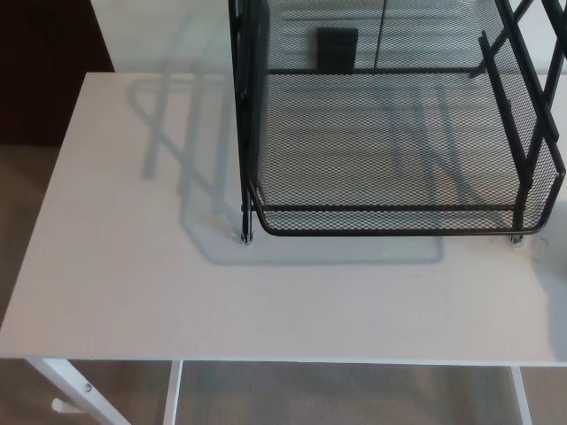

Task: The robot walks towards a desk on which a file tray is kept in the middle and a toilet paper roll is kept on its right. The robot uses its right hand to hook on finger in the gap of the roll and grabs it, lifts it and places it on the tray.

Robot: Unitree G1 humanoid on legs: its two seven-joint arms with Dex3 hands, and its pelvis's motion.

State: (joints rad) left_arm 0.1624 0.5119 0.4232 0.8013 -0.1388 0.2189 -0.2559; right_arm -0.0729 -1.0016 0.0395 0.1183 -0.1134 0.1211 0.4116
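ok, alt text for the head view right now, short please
A black wire-mesh file tray stands on a white desk, toward the back and right of the frame, its lowest shelf holding nothing and its shadow falling to the left across the desktop. No toilet paper roll and neither robot hand is in view. The desk's white legs show below its front edge.

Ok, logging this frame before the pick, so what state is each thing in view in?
File tray: upright on the desk, bottom tier empty.
Desk: white top, carrying only the tray in view.
Toilet paper roll: not in view.
Both hands: not in view.
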